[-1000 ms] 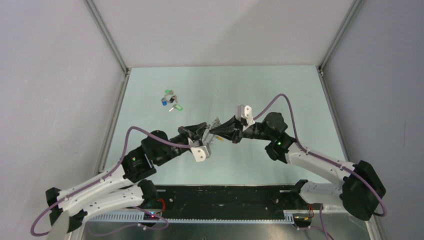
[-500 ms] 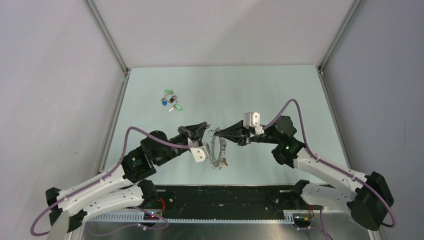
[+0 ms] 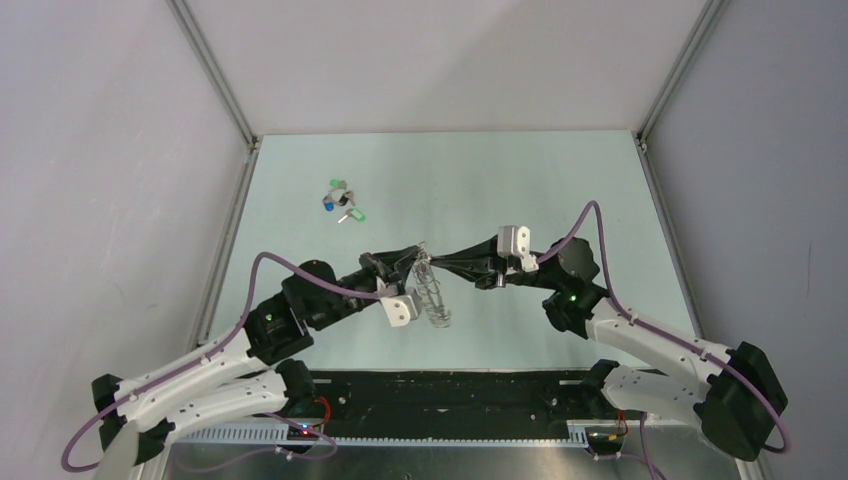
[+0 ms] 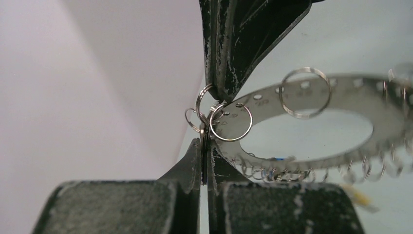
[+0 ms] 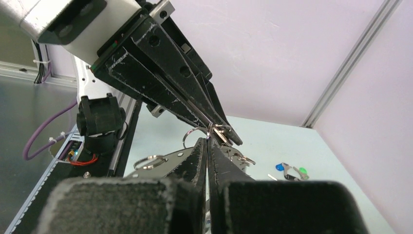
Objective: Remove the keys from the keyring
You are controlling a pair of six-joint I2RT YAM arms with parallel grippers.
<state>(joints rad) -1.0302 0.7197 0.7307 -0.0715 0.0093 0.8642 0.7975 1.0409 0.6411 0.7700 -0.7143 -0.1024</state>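
The keyring (image 4: 341, 97) is clamped at twelve o'clock by the left gripper (image 3: 414, 256), likely as anchor; a wire loop (image 4: 197, 105) is pinched by the right gripper (image 3: 436, 264).

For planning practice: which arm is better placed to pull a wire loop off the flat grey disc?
Probably the right: the right tool, shut, pinches a small silver wire loop at the rim, while the left tool clamps the flat grey metal disc by a small ring at its rim, steadying it.
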